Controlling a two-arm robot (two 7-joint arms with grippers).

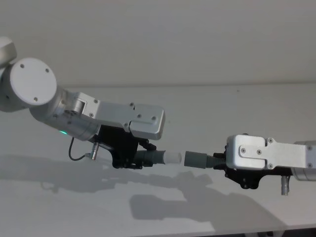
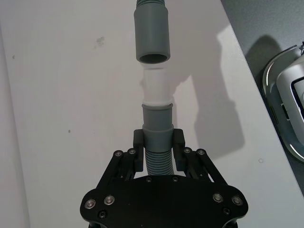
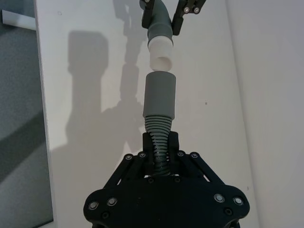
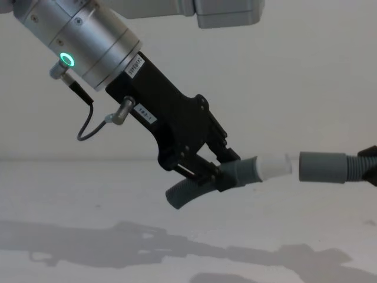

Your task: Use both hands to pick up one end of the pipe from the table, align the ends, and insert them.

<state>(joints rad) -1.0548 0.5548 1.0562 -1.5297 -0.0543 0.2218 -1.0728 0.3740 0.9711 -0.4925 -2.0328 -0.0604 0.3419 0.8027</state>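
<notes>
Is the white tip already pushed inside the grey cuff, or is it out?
Out. The white tip faces the grey cuff with a small gap between them; the left gripper and right gripper each clamp one piece.

The head view looks forward and down on the plain white-grey matte surface [image 1: 163,207] from above, with the left arm entering from its left and the right arm from its right, while the chest view sits lower and looks across the same spot side-on, close to the left arm. Each wrist view looks out along its own black plastic jaws from close behind. All four share the small gap between the narrow white plug tip [image 1: 171,158] and the wide smooth grey cuff [image 1: 194,159], held above the surface.
</notes>
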